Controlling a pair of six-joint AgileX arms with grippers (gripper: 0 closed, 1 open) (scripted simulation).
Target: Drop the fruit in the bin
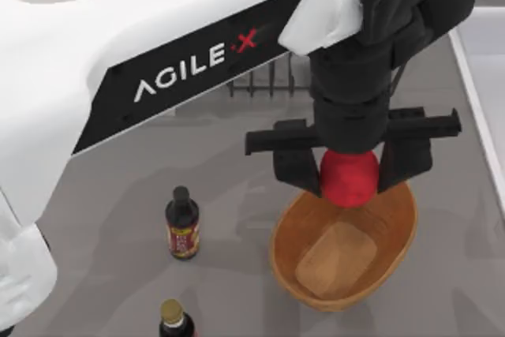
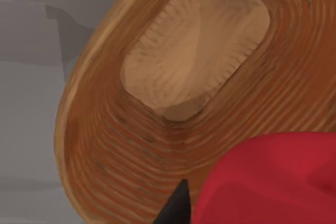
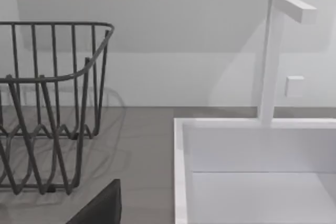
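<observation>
The left hand [image 1: 351,165] gripped the fruit [image 1: 349,177] between well-parted fingers, poised above the bin's [image 1: 398,252] twelve o'clock rim, at four o'clock on the surface [image 1: 237,211], apparently so that release would drop it inside.

We find the fruit [image 1: 349,178], red, glossy and rounded, clamped between the fingers of our left gripper [image 1: 351,165]. The bin [image 1: 394,230], an oval orange-brown wooden bowl with a tan base, sits upright directly beneath that gripper.
</observation>
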